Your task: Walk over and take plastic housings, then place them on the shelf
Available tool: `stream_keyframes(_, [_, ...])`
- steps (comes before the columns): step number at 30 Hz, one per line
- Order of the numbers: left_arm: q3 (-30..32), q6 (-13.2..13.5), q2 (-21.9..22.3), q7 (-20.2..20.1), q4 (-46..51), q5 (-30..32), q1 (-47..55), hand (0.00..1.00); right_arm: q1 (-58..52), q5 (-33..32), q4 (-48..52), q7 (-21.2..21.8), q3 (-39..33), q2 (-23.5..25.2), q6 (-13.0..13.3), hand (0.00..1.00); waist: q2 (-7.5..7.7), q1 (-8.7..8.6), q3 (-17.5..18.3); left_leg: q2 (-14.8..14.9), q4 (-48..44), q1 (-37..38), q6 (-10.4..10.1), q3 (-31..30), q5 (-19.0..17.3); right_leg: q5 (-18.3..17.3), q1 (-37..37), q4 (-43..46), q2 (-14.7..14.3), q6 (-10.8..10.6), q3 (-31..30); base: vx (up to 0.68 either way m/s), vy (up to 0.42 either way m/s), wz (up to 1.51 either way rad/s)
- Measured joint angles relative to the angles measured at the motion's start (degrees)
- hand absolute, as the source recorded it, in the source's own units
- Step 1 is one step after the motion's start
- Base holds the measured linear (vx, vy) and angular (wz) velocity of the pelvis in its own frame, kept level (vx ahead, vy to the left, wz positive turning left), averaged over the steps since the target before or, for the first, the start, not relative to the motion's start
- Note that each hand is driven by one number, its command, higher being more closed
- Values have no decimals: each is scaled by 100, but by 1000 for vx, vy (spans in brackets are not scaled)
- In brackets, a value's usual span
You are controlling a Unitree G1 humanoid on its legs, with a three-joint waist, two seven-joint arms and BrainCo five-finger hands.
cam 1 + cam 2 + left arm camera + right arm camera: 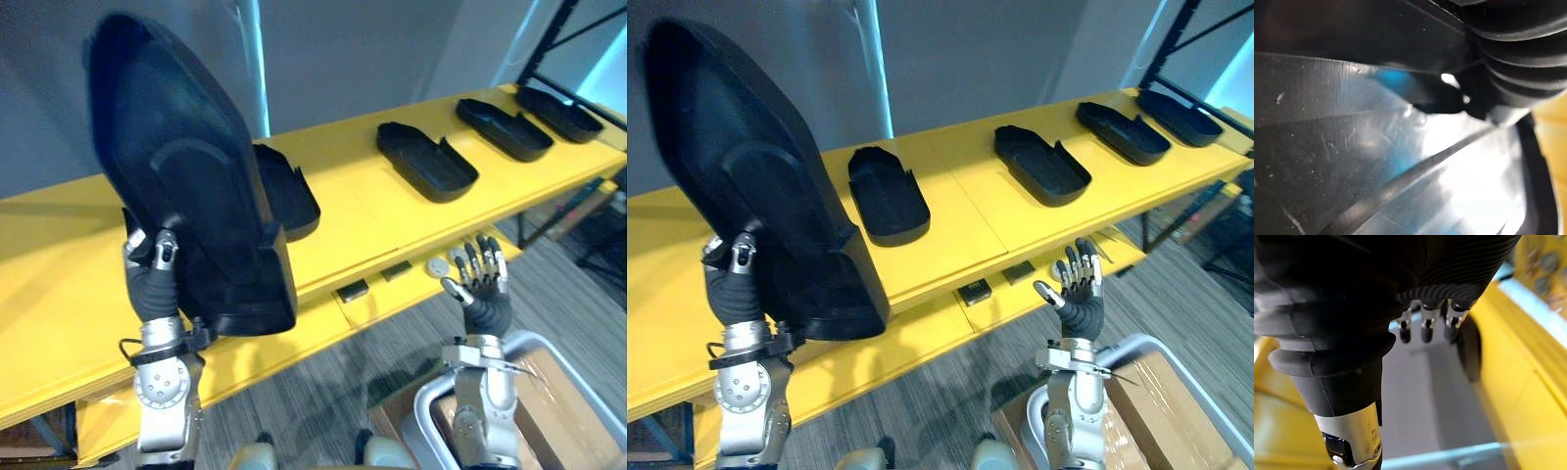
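A large black plastic housing (186, 186) stands upright, its lower end over the front of the yellow shelf (372, 201). My left hand (152, 279) grips its near side from below, fingers curled on the edge. The housing's glossy inner wall (1376, 161) shows up close in the left wrist view. Several more black housings lie in a row on the shelf: one just behind the held one (887, 196), one at mid-shelf (1040, 164), and two at the far right (1122, 132). My right hand (480, 279) is raised in front of the shelf's edge, open and empty.
Small dark blocks lie on the lower yellow shelf, below the top shelf's front edge. A cardboard box (558, 411) lies on the floor at lower right. A dark rack upright (549, 39) rises at the far right, and a grey wall backs the shelf.
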State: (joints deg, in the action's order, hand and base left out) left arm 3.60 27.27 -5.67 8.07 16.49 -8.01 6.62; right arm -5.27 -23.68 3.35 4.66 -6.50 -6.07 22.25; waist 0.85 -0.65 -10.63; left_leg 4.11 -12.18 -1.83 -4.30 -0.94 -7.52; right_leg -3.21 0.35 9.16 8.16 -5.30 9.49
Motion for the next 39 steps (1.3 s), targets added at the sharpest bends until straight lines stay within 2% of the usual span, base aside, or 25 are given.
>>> stream_keyframes(1, [-22, 1, 5, -56, 34, -2, 0, 100, 67, -2, 51, 10, -25, -106, -10, 0, -98, -1, 51, 69, 153, 99, -20, 39, 13, 1, 17, -23, -77, 2, -7, 174, -146, 2])
stream_keyframes(4, [-26, 12, 5, -94, 91, -44, -54, 100, 113, -37, 271, -5, -219, -127, -32, 0, -175, -24, 108, 128, 440, 410, -63, 195, 41, 13, 184, -146, -153, 21, -55, 121, -50, -21])
stream_keyframes(9, [-1, 11, -13, 20, 89, -30, -266, 100, 88, -268, 463, 41, -273, -9, -86, 0, -117, -51, 113, 68, 567, 492, -51, 431, 34, 91, 159, -308, -109, 7, -192, 3, 28, -19])
stream_keyframes(11, [-1, 8, -9, 130, 89, 38, -253, 100, 85, -266, 463, 77, -204, 84, -82, 0, -89, -48, 121, 33, 553, 484, -42, 423, 30, 98, 167, -310, -79, -5, -183, -50, 23, 4])
stream_keyframes(12, [11, 7, 0, 310, 89, 179, -201, 100, 88, -262, 463, 234, -56, 151, -63, 0, -86, -13, 123, -2, 544, 459, -34, 355, 36, 94, 206, -307, -47, -8, -142, -62, 23, 20])
stream_keyframes(14, [14, -26, 35, 449, 94, 194, -138, 100, 91, -285, 462, 443, 173, 169, 37, 0, -93, -12, 121, -51, 526, 420, 4, 163, 75, 73, 318, -326, -2, -4, 71, -45, -13, 52])
stream_keyframes(15, [31, -123, 126, 547, 143, 206, -66, 100, 113, -388, 461, 554, 339, 179, 74, 0, -95, -2, 118, -88, 446, 347, 7, -27, 91, 18, 409, -324, 38, -21, 289, -37, -29, 78])
stream_keyframes(18, [189, -251, 328, 679, 236, 177, 367, 100, 236, -476, 417, 577, 594, 290, 124, 0, -120, 54, 96, -168, 443, 267, 10, -189, 307, -101, 684, -305, 127, -18, 834, -33, -35, 93])
stream_keyframes(20, [311, -252, 444, 632, 241, 52, 620, 100, 341, -464, 229, 511, 571, 325, 168, 0, -143, 66, 69, -162, 592, 237, 164, 376, 540, -187, 901, -284, 252, 0, 1304, -71, -26, 130])
stream_keyframes(21, [383, -230, 471, 522, 249, -118, 758, 100, 349, -319, 93, 381, 548, 311, 169, 0, -163, 139, 63, 53, 628, 259, 381, 1045, 401, -178, 999, -258, 274, -29, 1574, -61, -23, 136])
stream_keyframes(22, [469, -164, 523, 434, 270, -201, 861, 100, 352, -232, 45, 288, 570, 235, 169, 0, -197, 153, 56, 208, 615, 251, 381, 1585, 399, -200, 1084, -244, 279, -33, 1793, -47, -40, 120])
stream_keyframes(24, [512, -26, 592, 415, 290, -333, 966, 100, 434, -235, -52, 276, 571, 101, 172, 0, -262, 173, 58, 283, 585, 181, 380, 1756, 399, -305, 1021, -95, 397, -41, 1959, -31, 19, 71])
stream_keyframes(27, [508, 109, 644, 278, 488, -482, 1212, 100, 547, -254, -237, 296, 568, 53, 181, 0, -290, 211, 64, 269, 517, 48, 313, 1950, 498, -600, 682, 366, 633, -94, 1825, -63, 113, -1])
stream_keyframes(28, [485, 110, 643, 186, 515, -500, 1257, 100, 528, -255, -268, 299, 568, 61, 192, 0, -324, 203, 79, 283, 391, -20, 231, 1978, 700, -665, 598, 490, 677, -148, 1707, -9, 89, -32])
stream_keyframes(30, [425, 104, 631, 58, 503, -500, 1260, 100, 532, -259, -315, 307, 602, 114, 224, 0, -260, 202, 76, 131, 144, -107, 113, 1856, 813, -724, 480, 595, 892, -217, 1505, 12, 87, -35])
stream_keyframes(31, [396, 101, 628, 3, 485, -498, 1261, 100, 540, -259, -367, 330, 658, 113, 235, 0, -190, 160, 118, -10, -18, -237, 113, 1586, 932, -715, 320, 606, 1017, -214, 1291, 16, 56, -40])
stream_keyframes(33, [393, 101, 610, -38, 482, -497, 1246, 100, 549, -257, -445, 385, 730, 137, 236, 0, -216, 114, 127, -135, 26, -224, 120, 1392, 906, -632, 175, 578, 1072, -276, 985, 16, 76, -39])
stream_keyframes(36, [352, 104, 603, -198, 371, -414, 1174, 100, 526, -257, -525, 392, 757, 175, 296, 0, -422, -26, 224, -170, 445, 42, 130, 1429, 486, -377, 226, 450, 1052, -484, 962, 37, 124, -14])
stream_keyframes(39, [265, 101, 513, -441, 175, -285, 948, 100, 458, -243, -626, 273, 768, 284, 479, 0, -366, -28, 209, -347, 760, 359, 155, 1453, 504, -30, 599, 115, 1125, -514, 959, 55, 162, -2])
